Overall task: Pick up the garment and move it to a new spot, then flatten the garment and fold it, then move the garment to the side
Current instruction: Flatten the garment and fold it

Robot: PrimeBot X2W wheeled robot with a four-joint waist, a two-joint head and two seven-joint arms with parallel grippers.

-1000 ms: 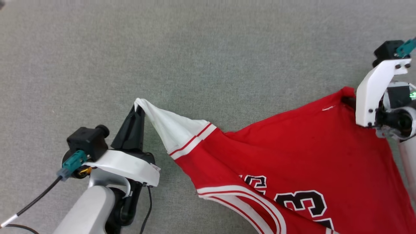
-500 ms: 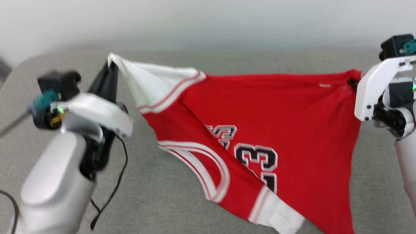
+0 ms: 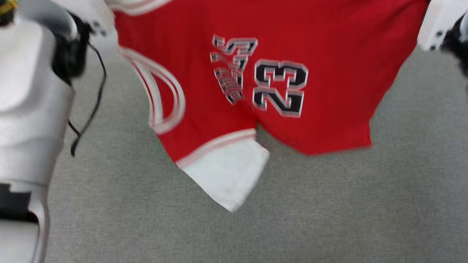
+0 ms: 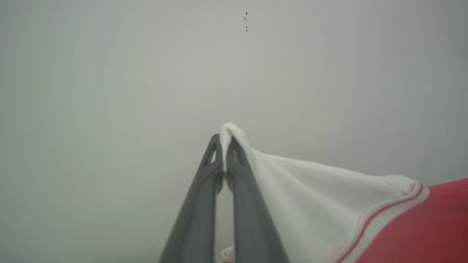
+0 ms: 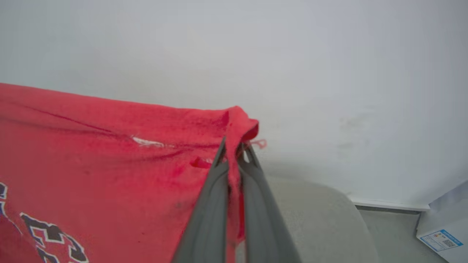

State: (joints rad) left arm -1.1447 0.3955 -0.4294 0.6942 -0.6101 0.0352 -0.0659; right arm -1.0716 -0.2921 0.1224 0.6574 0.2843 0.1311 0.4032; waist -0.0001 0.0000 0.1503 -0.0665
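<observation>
Left gripper (image 4: pixel 223 148) is closed on the tip of the white sleeve (image 4: pixel 310 190) of the garment (image 3: pixel 329 73). In the left wrist view its two dark fingers (image 4: pixel 201 208) meet at their ends, and a small fold of white cloth stands out above them. From this pinch the sleeve runs to the right of the fingers, past the striped trim (image 4: pixel 380 215), into the red body.

In the blurred head view the left arm (image 3: pixel 29 102) is a pale forearm raised along the left edge, with a black cable (image 3: pixel 97 105) hanging beside it. Between the two arms the garment hangs spread in the air above the grey surface (image 3: pixel 329 219). The black number 23 (image 3: pixel 279 87) faces the camera, and the second white sleeve (image 3: pixel 226 171) is its lowest part.

The right gripper (image 5: pixel 234 146) is closed too, on a red corner of the garment. The cloth is squeezed between its fingers and spreads to their left. The white wrist housing (image 3: pixel 435 25) of the right arm sits high at the upper right of the head view. A pale wall (image 5: pixel 329 73) is behind both grippers.
</observation>
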